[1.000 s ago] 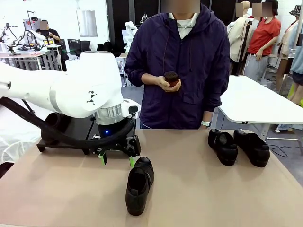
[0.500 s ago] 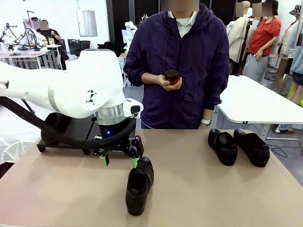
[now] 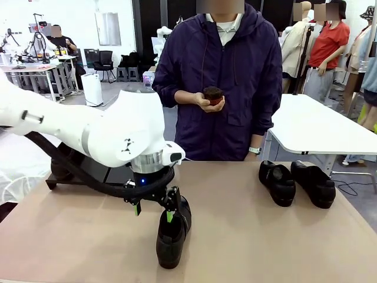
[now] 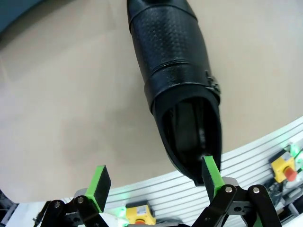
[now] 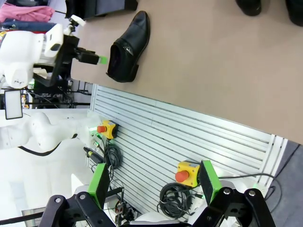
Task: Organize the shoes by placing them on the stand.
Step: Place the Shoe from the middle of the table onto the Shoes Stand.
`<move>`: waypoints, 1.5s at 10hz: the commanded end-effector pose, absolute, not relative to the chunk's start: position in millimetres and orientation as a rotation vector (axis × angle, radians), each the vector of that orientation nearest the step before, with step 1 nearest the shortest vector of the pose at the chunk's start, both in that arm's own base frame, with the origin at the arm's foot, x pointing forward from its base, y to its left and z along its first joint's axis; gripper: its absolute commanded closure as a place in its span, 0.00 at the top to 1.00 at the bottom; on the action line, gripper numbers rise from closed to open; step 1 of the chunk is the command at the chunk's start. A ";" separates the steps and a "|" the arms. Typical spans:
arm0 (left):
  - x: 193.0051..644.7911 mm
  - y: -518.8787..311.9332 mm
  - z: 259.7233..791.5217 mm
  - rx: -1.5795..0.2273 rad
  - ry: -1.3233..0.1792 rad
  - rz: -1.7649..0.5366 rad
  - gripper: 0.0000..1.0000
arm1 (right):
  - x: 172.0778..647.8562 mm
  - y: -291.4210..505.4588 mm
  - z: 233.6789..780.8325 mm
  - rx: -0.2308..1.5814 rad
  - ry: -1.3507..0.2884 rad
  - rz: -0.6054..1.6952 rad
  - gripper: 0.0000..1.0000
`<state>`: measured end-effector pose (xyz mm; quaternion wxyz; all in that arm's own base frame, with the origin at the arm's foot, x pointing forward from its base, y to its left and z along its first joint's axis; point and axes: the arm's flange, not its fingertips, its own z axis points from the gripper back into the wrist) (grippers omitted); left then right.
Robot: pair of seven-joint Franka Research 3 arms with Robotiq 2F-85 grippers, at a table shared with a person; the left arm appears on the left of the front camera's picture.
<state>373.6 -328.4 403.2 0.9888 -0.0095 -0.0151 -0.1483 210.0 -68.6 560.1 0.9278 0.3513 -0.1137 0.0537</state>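
Observation:
A black loafer (image 3: 172, 236) lies near the table's front edge, toe pointing away from the robot's side. My left gripper (image 3: 154, 211) hangs open just above its heel end. In the left wrist view one green pad (image 4: 211, 171) sits at the heel rim of this shoe (image 4: 176, 90), and the other pad (image 4: 98, 181) is over bare table beside it. Two more shoes (image 3: 277, 183) (image 3: 314, 184) lie side by side at the far right. The black stand (image 3: 82, 172) sits at the far left, mostly hidden behind my left arm. My right gripper (image 5: 154, 182) is open, held off the table's front edge.
A person stands at the far side holding a small brown round object (image 3: 213, 95) in one hand. Below the front edge are a ribbed metal panel (image 5: 189, 137) and red stop buttons (image 5: 182, 176). A white table (image 3: 318, 127) stands behind on the right.
My left arm has lowered, bringing the open gripper down to just above the near shoe's heel. The shoes and the person have not moved.

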 end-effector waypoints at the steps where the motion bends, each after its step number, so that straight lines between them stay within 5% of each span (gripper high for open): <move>1: 386.6 -333.3 388.1 0.014 -0.023 -0.313 1.00 | 209.1 -72.3 562.0 0.722 -0.232 0.125 1.00; 8: 399.1 -341.0 352.2 -0.007 -0.009 -0.360 1.00 | 209.1 -72.3 562.0 0.722 -0.232 0.125 1.00; 9: 399.3 -341.6 351.3 0.004 -0.017 -0.363 0.56 | 209.1 -72.3 562.0 0.722 -0.232 0.125 1.00; 10: 398.8 -341.5 350.6 0.004 -0.018 -0.368 0.00 | 209.1 -72.3 562.0 0.722 -0.232 0.125 1.00; 15: 399.2 -339.9 349.4 0.005 -0.020 -0.373 0.00 | 209.1 -72.3 562.0 0.722 -0.232 0.125 1.00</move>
